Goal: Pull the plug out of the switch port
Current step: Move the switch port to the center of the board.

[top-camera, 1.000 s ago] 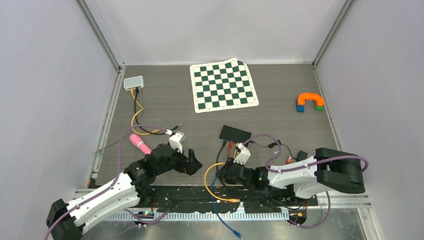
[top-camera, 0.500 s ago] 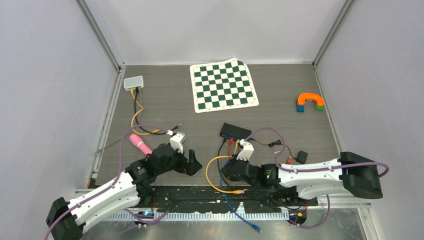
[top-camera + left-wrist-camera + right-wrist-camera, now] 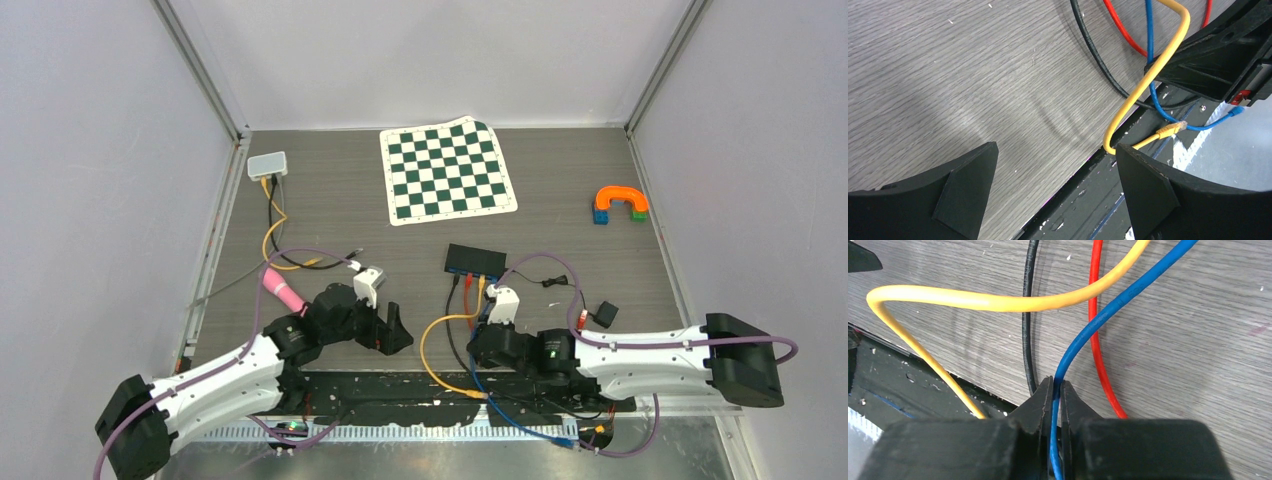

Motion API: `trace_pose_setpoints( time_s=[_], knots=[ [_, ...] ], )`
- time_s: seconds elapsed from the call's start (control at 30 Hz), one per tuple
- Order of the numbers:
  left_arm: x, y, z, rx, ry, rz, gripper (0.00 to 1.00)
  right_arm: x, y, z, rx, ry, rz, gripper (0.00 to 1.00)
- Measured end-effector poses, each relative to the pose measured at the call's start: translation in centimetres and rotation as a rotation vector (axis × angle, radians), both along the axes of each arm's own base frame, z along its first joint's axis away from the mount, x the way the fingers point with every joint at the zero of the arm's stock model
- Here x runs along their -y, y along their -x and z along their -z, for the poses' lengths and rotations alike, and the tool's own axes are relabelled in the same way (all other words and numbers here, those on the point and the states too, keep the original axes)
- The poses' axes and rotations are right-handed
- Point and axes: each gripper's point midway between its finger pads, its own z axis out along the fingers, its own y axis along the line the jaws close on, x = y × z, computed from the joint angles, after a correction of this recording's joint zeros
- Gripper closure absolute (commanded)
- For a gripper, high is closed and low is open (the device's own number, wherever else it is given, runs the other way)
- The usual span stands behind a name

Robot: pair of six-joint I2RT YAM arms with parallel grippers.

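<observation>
1. Grey wood makes the table (image 3: 330, 200), and the black switch (image 3: 475, 260) sits near its middle.
2. The right pincer (image 3: 1057, 390) is at 6 o'clock from the switch and near it. Its two fingers are squeezed tight on the blue wire (image 3: 1108, 315).
3. Seen from the right wrist, the blue wire goes up from the fingers toward 1 o'clock. It crosses the red wire (image 3: 1095, 340). The black wire (image 3: 1027, 315) lies at 9 o'clock from the blue one. The yellow wire (image 3: 973, 301) bends in a big loop across them all.
4. The wires run up to the near side of the switch. The plugs are too small for me to tell if the blue one sits in its hole.
5. The left pincer (image 3: 1055, 150) has its fingers wide apart and holds nothing. It is at 9 o'clock from the right pincer, well apart from it.
6. A green and white checked mat (image 3: 448, 170) lies at 12 o'clock from the switch. A white box (image 3: 267, 165) is at 10 o'clock, and an orange arch block (image 3: 620, 203) is at 2 o'clock.
</observation>
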Motion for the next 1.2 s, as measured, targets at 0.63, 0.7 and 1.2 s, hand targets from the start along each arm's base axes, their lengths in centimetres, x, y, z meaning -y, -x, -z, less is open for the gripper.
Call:
trace_pose_setpoints(
  time_s=[0.63,0.7,1.2],
  knots=[
    [4.3,-0.9,-2.4,-0.07,0.024,0.106,0.19,7.5,-6.6,-6.4,0.165,0.032,0.212,0.46],
    [5.1,-0.5,-2.4,-0.095,0.024,0.144,0.21,9.0,-7.9,-7.0,0.167,0.047,0.271,0.46],
    [8.8,5.6,-3.1,-0.308,0.07,0.405,0.54,10.1,-12.7,-6.4,0.005,0.066,0.348,0.45]
  ],
)
